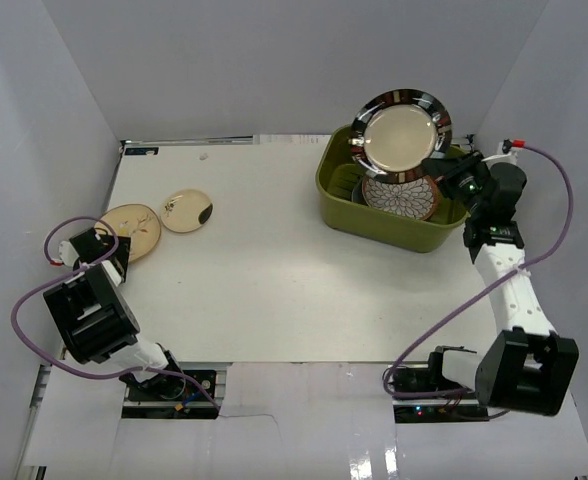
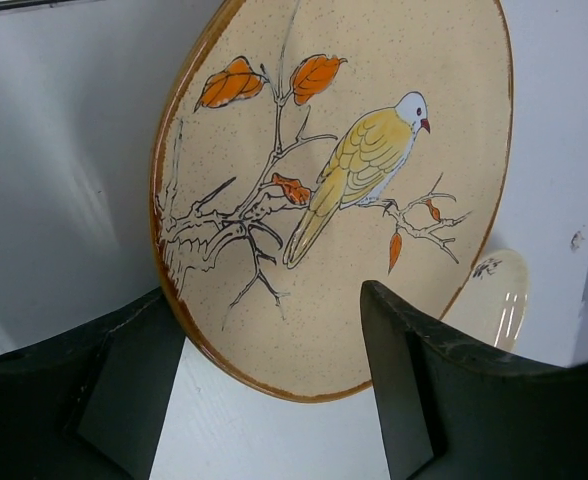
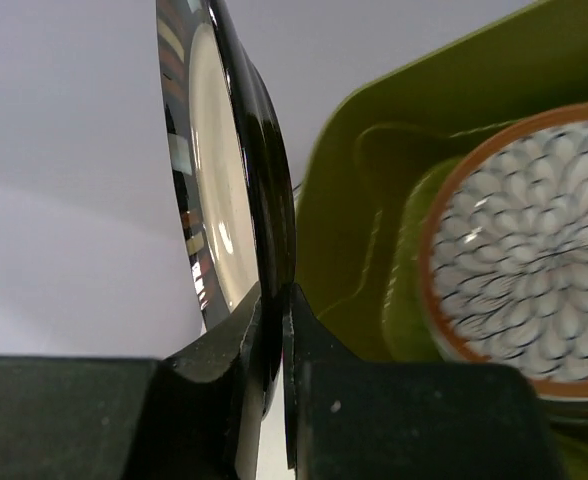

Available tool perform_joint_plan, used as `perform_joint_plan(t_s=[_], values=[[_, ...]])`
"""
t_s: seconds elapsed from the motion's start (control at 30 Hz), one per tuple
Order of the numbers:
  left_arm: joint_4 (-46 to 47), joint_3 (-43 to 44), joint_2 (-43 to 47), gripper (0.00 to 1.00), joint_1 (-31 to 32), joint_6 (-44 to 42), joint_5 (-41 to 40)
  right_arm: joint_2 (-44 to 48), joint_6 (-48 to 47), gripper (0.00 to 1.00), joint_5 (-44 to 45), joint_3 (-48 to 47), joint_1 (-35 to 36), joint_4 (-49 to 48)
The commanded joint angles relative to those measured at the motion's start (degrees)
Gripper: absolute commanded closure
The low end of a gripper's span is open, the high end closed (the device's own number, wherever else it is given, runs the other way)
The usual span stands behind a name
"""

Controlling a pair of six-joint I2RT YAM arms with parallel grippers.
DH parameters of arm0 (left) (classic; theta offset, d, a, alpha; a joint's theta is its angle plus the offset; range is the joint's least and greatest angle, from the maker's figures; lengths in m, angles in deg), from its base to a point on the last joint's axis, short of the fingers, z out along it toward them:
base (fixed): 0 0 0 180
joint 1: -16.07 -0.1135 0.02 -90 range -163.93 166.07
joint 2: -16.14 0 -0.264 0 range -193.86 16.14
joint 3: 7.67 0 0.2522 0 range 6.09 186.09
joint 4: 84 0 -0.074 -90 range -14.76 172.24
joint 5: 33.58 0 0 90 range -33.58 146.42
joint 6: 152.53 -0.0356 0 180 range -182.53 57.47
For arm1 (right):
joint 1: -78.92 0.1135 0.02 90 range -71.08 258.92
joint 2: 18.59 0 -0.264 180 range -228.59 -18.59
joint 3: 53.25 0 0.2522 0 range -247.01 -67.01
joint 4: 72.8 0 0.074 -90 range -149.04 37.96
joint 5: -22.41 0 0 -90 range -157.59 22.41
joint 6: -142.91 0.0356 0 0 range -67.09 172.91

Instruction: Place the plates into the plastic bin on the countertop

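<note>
My right gripper (image 1: 442,170) is shut on the rim of the shiny metallic plate (image 1: 404,135) and holds it tilted above the back of the olive-green plastic bin (image 1: 379,228). In the right wrist view, the gripper (image 3: 274,340) pinches the metallic plate (image 3: 214,170) edge-on beside the bin (image 3: 364,200). The white-brown petal plate (image 1: 401,193) (image 3: 534,250) lies in the bin; any plates under it are hidden. Two cream plates (image 1: 132,230) (image 1: 187,210) lie on the countertop (image 1: 274,270) at the left. My left gripper (image 1: 104,250) (image 2: 274,400) is open, just short of the bird-painted cream plate (image 2: 344,180).
The second cream plate (image 2: 499,295) lies just beyond the bird plate. Pale walls enclose the countertop on the left, back and right. Purple cables loop beside both arm bases.
</note>
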Motion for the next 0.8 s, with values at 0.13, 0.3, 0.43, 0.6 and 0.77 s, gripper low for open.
perform_joint_plan(t_s=[0.13,0.3,0.43,0.6,0.77], values=[[0.1,-2.3,-3.3,0.25,0.2,0.9,1.4,-13.1,2.5,0.92,-8.0,-9.3,-8.9,-1.8],[0.8,-1.6,-4.8,0.31,0.1,1.0,1.2,-16.0,0.4,0.92,-6.0,-8.0,-9.7,-0.2],[1.6,-1.9,-5.8,0.36,0.2,1.2,0.8,-16.4,-1.8,0.92,-4.9,-7.3,-9.7,3.6],[3.2,-2.8,-6.1,0.48,0.1,1.8,1.0,-13.6,-3.2,0.75,-2.6,-3.2,-9.7,4.6],[3.1,-3.3,-5.3,0.67,0.1,1.4,0.5,-10.1,-5.4,0.26,-0.9,-0.7,-9.6,6.9]])
